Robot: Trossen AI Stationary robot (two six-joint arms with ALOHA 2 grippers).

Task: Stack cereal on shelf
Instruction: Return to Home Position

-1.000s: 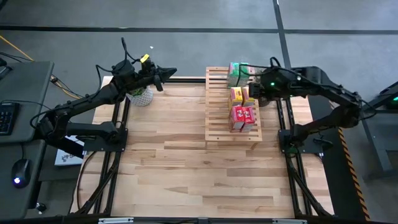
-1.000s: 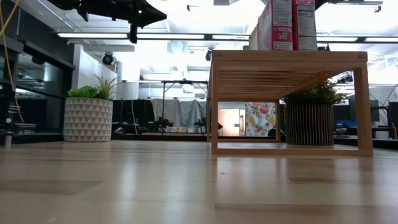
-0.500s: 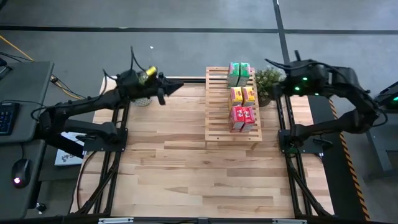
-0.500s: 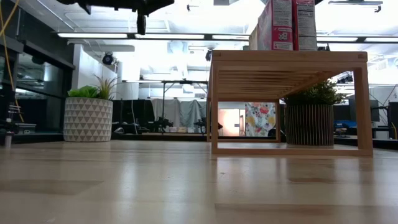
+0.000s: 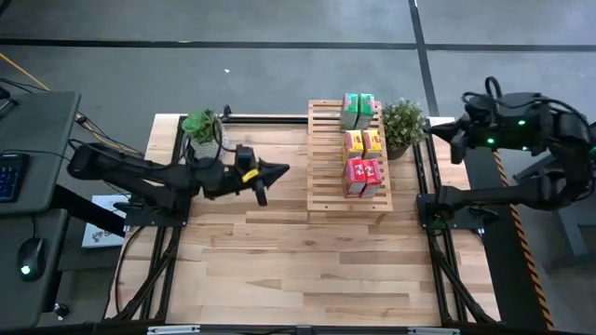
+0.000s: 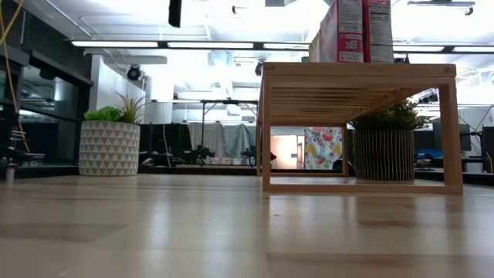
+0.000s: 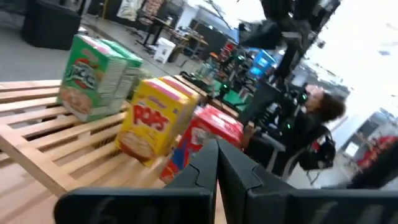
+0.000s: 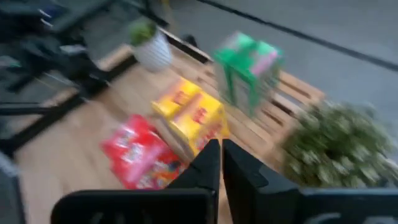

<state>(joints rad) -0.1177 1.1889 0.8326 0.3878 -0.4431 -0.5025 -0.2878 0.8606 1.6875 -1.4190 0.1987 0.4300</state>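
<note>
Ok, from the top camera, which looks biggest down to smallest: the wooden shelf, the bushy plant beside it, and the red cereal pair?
1. The shelf, easily the largest.
2. The bushy plant.
3. The red cereal pair.

We see the shelf (image 5: 321, 158), right of centre in the high view, as pale bare wood with smooth, matt slats. The cereal boxes (image 5: 363, 175) on it are printed cardboard with a faint sheen. The table (image 5: 279, 261) is planked wood, varnished enough to mirror light along the bottom of the low view. The left gripper (image 7: 217, 146) and right gripper (image 8: 221, 146) look like matt black plastic. The white pot (image 6: 109, 147) is matt and faceted; the dark pot (image 6: 384, 154) is ribbed.
</note>
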